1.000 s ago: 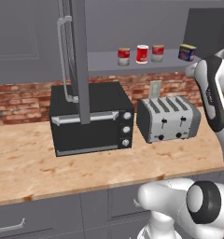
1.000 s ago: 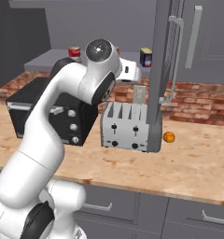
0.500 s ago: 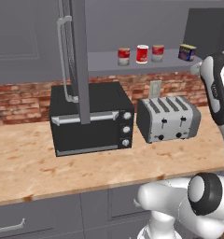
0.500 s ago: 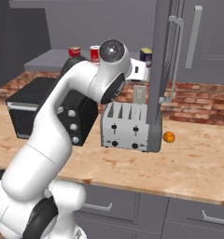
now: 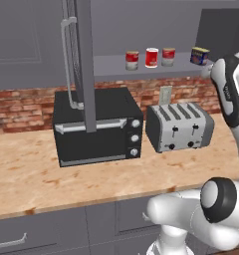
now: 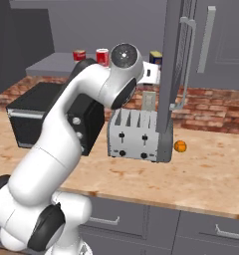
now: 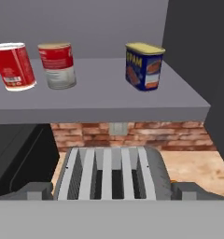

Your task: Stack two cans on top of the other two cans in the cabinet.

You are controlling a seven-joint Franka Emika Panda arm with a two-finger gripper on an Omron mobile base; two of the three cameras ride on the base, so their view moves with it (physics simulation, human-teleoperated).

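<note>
4 cans stand apart on the cabinet (image 5: 156, 69) shelf, none stacked, with the gripper (image 7: 112, 190) spread wide and holding nothing.
Largest to smallest: the open cabinet door (image 5: 84, 64) with its long silver bar handle (image 5: 67, 62) hangs in front of the black toaster oven (image 5: 96, 127); the silver toaster (image 7: 111, 172) sits right under the hand. In the hand view the dark-blue can (image 7: 143, 65) reads "SPAM" in yellow and stands above and slightly right of the finger tips, well apart from them; 2 red-and-white cans (image 7: 57, 64) stand farther left, their label print too small to read. The left base view shows 3 red cans (image 5: 151, 57) in a row left of the blue one. A small orange ball (image 6: 179, 146) lies by the toaster. Against 1 second ago the arm has shifted slightly; the cans have not moved.
</note>
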